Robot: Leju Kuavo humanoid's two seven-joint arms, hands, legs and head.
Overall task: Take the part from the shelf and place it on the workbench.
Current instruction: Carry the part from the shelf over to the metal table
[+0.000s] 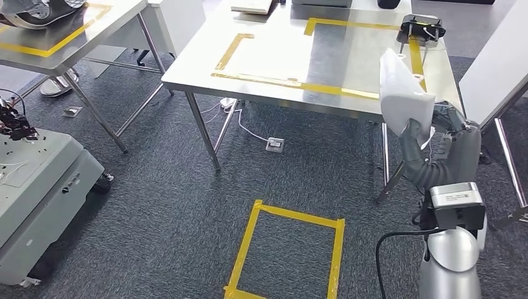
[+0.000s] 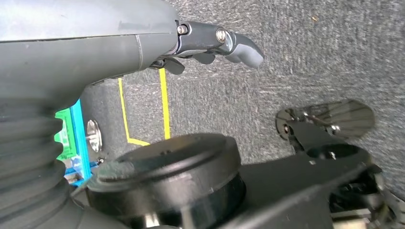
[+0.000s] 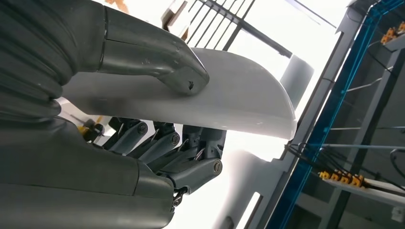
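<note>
Part (image 1: 403,93) (white, curved) between right robot hand's (image 1: 416,134) thumb and fingers (image 3: 191,148)

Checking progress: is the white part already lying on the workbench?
No, the right hand grips the white part upright in the air beside the workbench, thumb on one face, fingers under the other.

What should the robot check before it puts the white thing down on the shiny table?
1. Part held: the right hand holds the white part, thumb on one face, fingers on the other. Ok.
2. Landing spot: the bare metal inside the yellow tape outline on the workbench is free. Ok.
3. Part over the bench: it sits at the bench's near right edge, not over the outline. Not ok.
4. Nearby clutter: a black object stands at the far right of the bench, on the outline's corner. Ok.
5. Left hand: hangs over the carpet, holding nothing. Ok.
6. Grip firmness: cannot tell.
</note>
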